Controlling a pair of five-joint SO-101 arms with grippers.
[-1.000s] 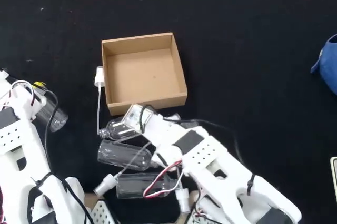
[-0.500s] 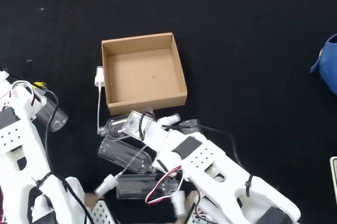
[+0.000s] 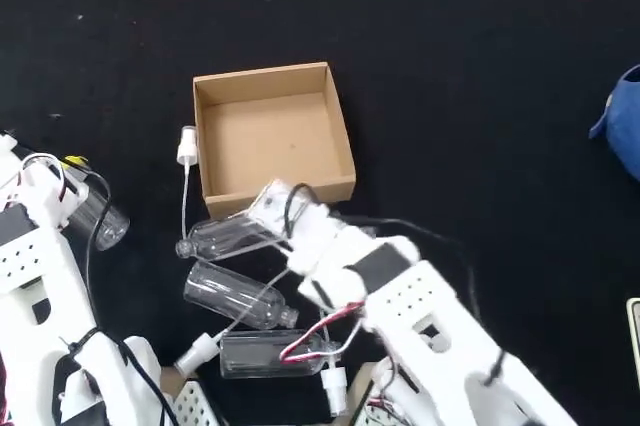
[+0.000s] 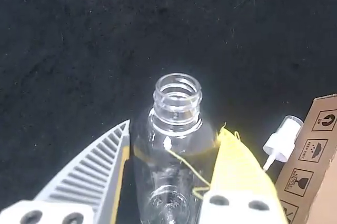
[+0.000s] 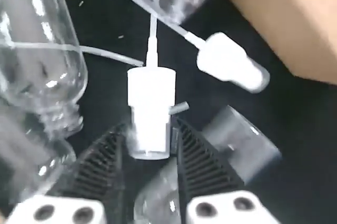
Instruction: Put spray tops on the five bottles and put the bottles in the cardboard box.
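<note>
Spray top (image 5: 151, 111), white, tube trailing, sits between the fingers of the right pincer (image 5: 150, 128), which are closed against its sides. Spot: just near of the near wall of the cardboard box (image 3: 275, 141), among the lying bottles. A loose spray top (image 5: 231, 69) lies close beside it, toward the box.

Box bottle (image 3: 225, 236), clear and uncapped, lies on its side just near of the box, mouth to the left. Since half a second ago it has swung flatter and slid a little left. Middle bottle (image 3: 238, 296) lies nearer, neck to the right, place about as before. Near bottle (image 3: 262, 354) lies nearest of the three, red and white wires draped across it.

Right arm's head has moved far and slightly right since the earlier frame; it now lies close to the box's near wall and covers the spray top and bottle end that showed there before.

Left pincer (image 4: 175, 129) is clamped on the open bottle (image 4: 176, 108), mouth pointing away from the wrist, at the left of the table (image 3: 480, 96). No change there.

Boxside spray top (image 3: 186, 146) lies against the box's left wall, its tube running near. Two more tops: left-near top (image 3: 200, 351) and edge top (image 3: 333, 386), the latter shifted slightly left
</note>
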